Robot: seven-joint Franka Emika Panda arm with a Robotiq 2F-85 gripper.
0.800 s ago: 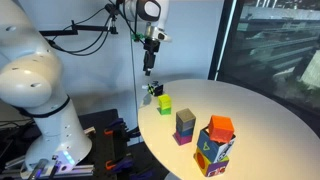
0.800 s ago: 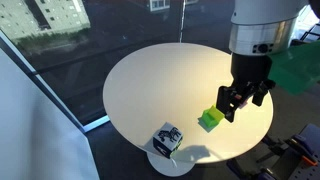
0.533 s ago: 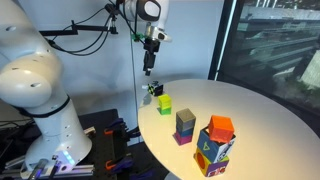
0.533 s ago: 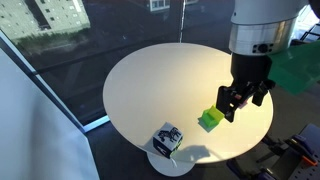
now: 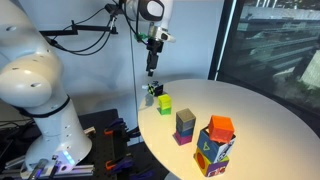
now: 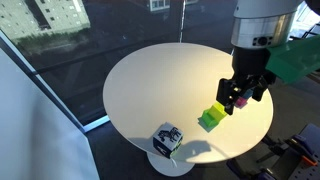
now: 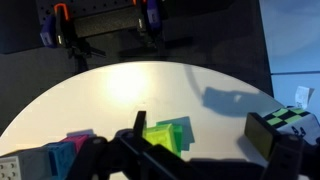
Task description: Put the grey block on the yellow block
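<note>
- Franka Panda arm (image 5: pixel 35 85): glossy white, bulbous rounded link casings with narrow dark seams between segments.
- Wrist joint (image 5: pixel 150 9): white housing with a black circular end cap.
- Gripper (image 5: pixel 150 72): black and blocky in both exterior views (image 6: pixel 240 100).
- Fingers (image 7: pixel 100 160): dark, matte.
- Cables (image 5: pixel 90 29): thin, black, strung beside the upper links.

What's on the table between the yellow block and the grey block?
Nothing. In an exterior view, only bare white table lies between the yellow block and the grey block.
</note>
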